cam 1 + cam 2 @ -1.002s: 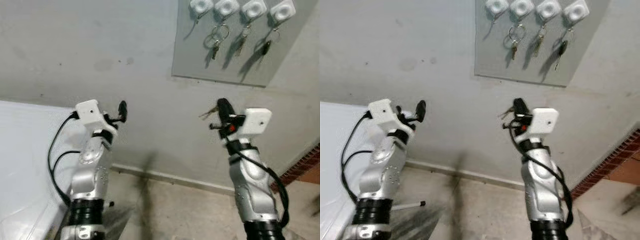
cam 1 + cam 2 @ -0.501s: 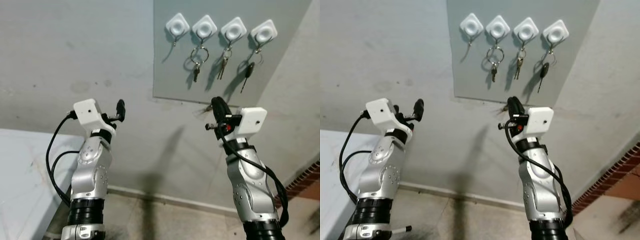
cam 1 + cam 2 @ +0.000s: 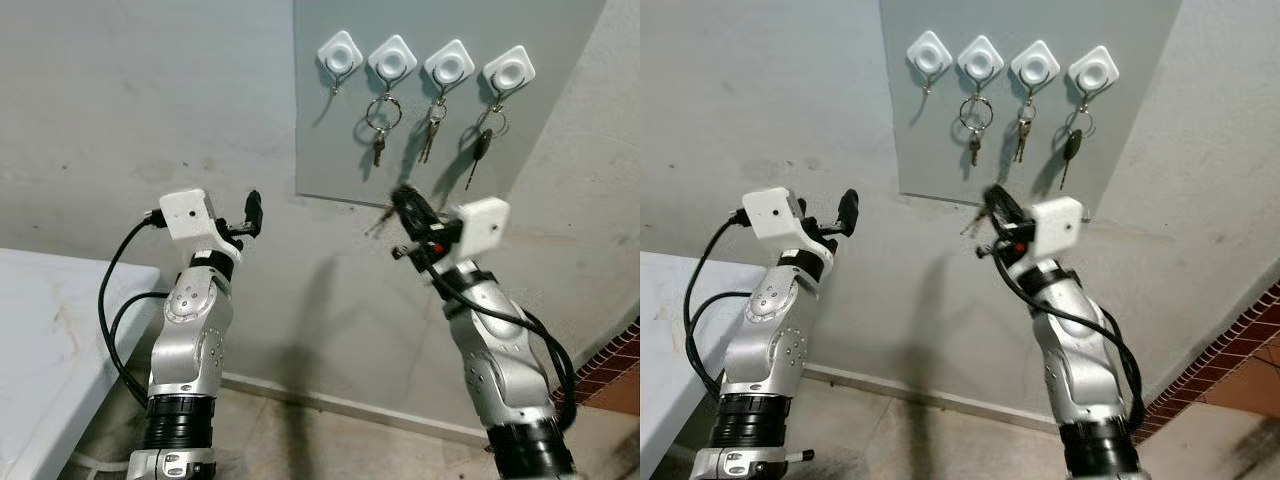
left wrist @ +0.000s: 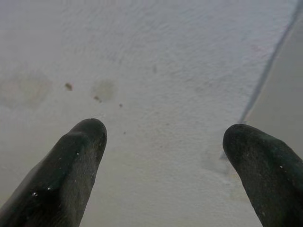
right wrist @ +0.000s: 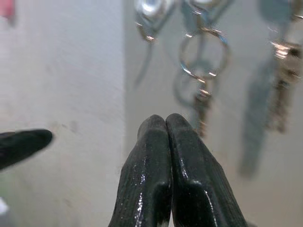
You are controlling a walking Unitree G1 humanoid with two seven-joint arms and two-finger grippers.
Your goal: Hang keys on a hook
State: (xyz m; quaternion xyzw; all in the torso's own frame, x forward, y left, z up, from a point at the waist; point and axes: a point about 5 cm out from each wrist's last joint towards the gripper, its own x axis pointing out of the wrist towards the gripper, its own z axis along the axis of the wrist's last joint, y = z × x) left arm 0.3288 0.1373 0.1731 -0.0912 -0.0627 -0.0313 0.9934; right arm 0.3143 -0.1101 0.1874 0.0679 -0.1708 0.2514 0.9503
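Observation:
Four white hooks sit in a row on a grey wall panel [image 3: 330, 150]. The leftmost hook [image 3: 340, 52] is bare. A ring with a key [image 3: 377, 115], a bunch of keys [image 3: 430, 118] and a black key [image 3: 480, 145] hang from the other three. My right gripper [image 3: 403, 200] is raised below the panel, shut on a small set of keys [image 3: 382, 216] that pokes out at its tip. Along its pressed-together fingers [image 5: 156, 156] I see the bare hook [image 5: 149, 9] and the ringed key [image 5: 203, 52] ahead. My left gripper [image 3: 253, 212] is held up open, left of the panel, facing bare wall.
A white table [image 3: 50, 320] stands at the lower left beside my left arm. A skirting strip [image 3: 330, 400] runs along the wall's foot. Red brick [image 3: 620, 355] shows at the lower right.
The camera has tilted up, so the panel sits lower in the picture. My right gripper has swung left and up toward the panel with the keys. The left arm has also moved.

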